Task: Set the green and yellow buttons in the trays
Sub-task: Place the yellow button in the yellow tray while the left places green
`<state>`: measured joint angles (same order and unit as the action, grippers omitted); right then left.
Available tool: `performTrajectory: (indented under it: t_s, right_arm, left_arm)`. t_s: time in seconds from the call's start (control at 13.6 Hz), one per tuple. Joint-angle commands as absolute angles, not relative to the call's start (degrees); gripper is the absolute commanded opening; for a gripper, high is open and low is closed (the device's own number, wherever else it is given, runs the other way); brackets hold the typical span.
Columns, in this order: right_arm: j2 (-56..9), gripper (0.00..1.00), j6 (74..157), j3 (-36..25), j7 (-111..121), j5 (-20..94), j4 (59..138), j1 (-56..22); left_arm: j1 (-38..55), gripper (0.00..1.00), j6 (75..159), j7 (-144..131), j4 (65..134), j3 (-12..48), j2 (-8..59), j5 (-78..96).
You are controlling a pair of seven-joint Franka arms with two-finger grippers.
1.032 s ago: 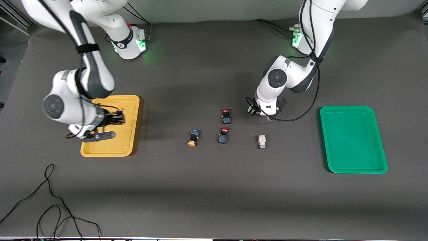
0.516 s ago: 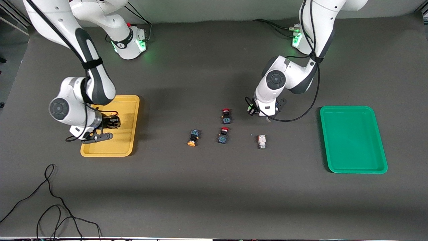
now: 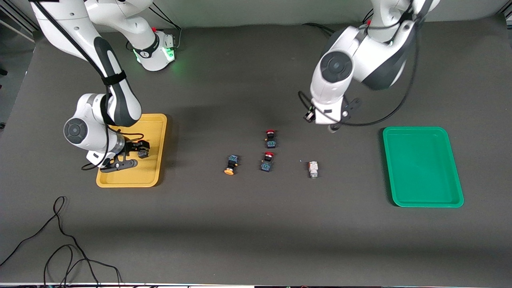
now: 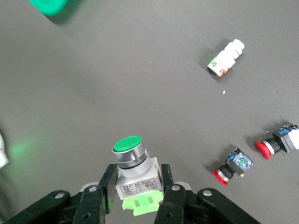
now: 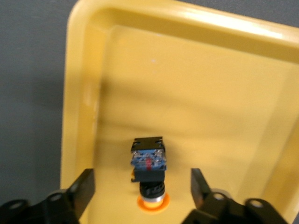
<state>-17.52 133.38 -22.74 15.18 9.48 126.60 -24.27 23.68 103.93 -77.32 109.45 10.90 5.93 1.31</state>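
My left gripper [image 3: 332,127] is up over the table between the buttons and the green tray [image 3: 422,200]. It is shut on a silvery-white green button [image 4: 134,169] with a green cap. A white button [image 3: 313,169] lies on the table; it also shows in the left wrist view [image 4: 225,58]. My right gripper [image 3: 134,154] hangs low over the yellow tray [image 3: 132,180], open. A yellow button [image 5: 148,175] lies on the tray floor between its fingers [image 5: 81,189], touching neither. Another yellow button [image 3: 231,165] lies mid-table.
Two red-capped switches [image 3: 270,138] [image 3: 267,161] lie between the loose yellow button and the loose white one. Black cables [image 3: 60,240] trail on the table near the front camera at the right arm's end. The green tray holds nothing.
My left arm rose with the green button and shifted slightly toward the green tray. My right gripper lowered into the yellow tray and opened, leaving the yellow button on the tray floor.
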Motion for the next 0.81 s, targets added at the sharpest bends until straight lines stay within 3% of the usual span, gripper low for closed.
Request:
performTrajectory:
  t_s: [0.0, 0.37, 0.74]
  right_arm:
    - [-14.2, 1.00, 128.3, -22.2, 15.6, 15.5, 124.9, -25.3]
    - [-16.2, 0.98, 125.8, -22.2, -3.8, 19.0, 116.1, -35.8]
    - [-25.5, 0.98, 125.9, -22.1, -18.2, 22.0, 105.8, -44.7]
  left_arm:
    - [17.5, 0.00, 98.6, -62.9, 108.9, 10.8, 2.8, -0.3]
    - [-2.5, 0.00, 97.9, -19.6, 108.7, 10.8, 0.4, -3.4]
    - [-15.0, 0.00, 107.1, 6.5, 109.6, 10.9, 6.7, -3.4]
